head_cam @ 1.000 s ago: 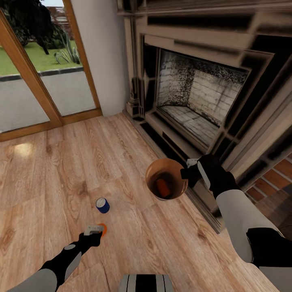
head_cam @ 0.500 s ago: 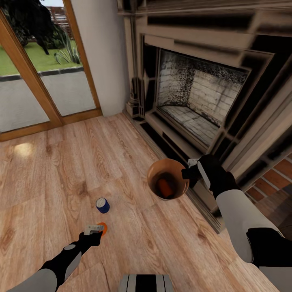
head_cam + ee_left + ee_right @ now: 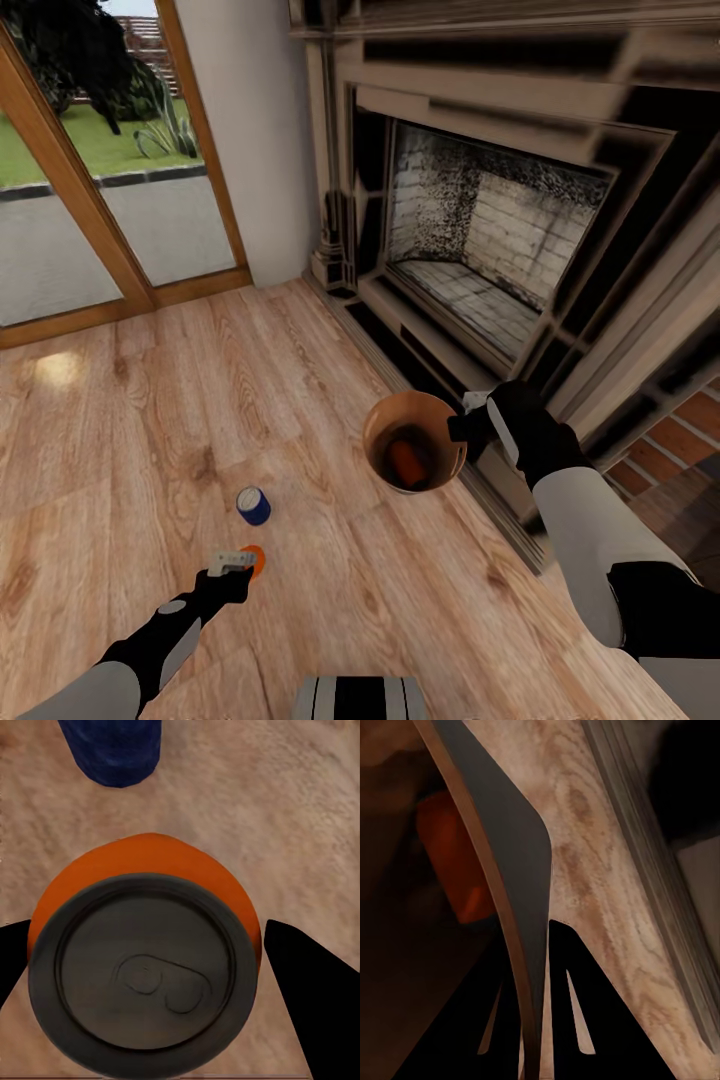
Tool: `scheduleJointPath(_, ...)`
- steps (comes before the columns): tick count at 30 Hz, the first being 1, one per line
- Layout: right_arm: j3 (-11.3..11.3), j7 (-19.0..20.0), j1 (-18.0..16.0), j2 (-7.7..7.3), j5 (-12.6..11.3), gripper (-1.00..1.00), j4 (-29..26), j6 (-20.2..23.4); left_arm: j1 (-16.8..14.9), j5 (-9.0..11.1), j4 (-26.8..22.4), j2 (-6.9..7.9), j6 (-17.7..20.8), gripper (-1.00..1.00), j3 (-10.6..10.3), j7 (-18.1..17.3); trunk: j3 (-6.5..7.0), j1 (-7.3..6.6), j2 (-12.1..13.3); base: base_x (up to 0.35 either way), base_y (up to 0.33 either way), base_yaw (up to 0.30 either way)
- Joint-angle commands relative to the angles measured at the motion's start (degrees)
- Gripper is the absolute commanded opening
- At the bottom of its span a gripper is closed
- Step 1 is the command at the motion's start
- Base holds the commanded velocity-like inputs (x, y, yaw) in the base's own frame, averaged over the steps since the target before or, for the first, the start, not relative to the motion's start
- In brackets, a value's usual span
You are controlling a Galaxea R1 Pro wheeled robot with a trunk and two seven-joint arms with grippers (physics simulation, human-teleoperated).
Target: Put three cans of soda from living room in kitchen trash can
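With the left gripper [image 3: 232, 567] closed on the upright orange soda can [image 3: 146, 960], just near of the blue soda can [image 3: 253, 505], it should lift the can and carry it to the trash can, while the right gripper [image 3: 468, 425] stays clenched on the trash can [image 3: 414, 440] rim, one orange can inside.

**Hidden, cropped and unclear**

In the head view the left gripper [image 3: 232, 567] covers most of the orange can [image 3: 254, 562], leaving a sliver of orange beside it. The can inside the tash can [image 3: 413, 440] sits in shadow, its ends not discernible. In the left wrist view the blue can [image 3: 112, 750] is cut off at the picture's edge, and both fingers [image 3: 307, 997] run out of view. In the right wrist view the bucket's wall hides part of the can inside it [image 3: 454, 859].
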Motion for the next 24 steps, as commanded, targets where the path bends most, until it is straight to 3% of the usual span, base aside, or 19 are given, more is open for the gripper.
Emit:
scheduleJointPath(1, -0.06, 0.44, -0.02, 0.01, -1.35, -1.00, 0.00, 0.11, 0.00, 0.00, 0.00, 0.00, 0.04, -1.00, -0.01, 0.02, 0.00, -0.01, 0.00, -0.162, 0.000, 0.000)
scheduleJointPath(14, -0.07, 0.44, -0.02, 0.01, -1.41, -1.00, 0.00, 0.11, 0.00, -0.03, -0.01, -0.03, 0.05, -1.00, -0.06, 0.44, 0.00, -0.01, 0.00, -0.276, 0.000, 0.000)
scheduleJointPath(19, -0.14, 0.44, 0.00, -0.02, -1.44, -1.00, 0.08, 0.11, 0.00, 0.00, -0.12, -0.01, -0.20, -1.00, -0.06, 0.35, 0.00, -0.01, 0.00, -0.065, 0.000, 0.000)
scheduleJointPath(24, -0.16, 0.44, 0.06, -0.06, -1.45, -1.00, 0.21, 0.11, 0.00, 0.02, -2.35, 0.00, -0.83, -1.00, 0.02, 0.05, 1.11, -0.14, 0.06, -0.009, 0.000, 0.000)
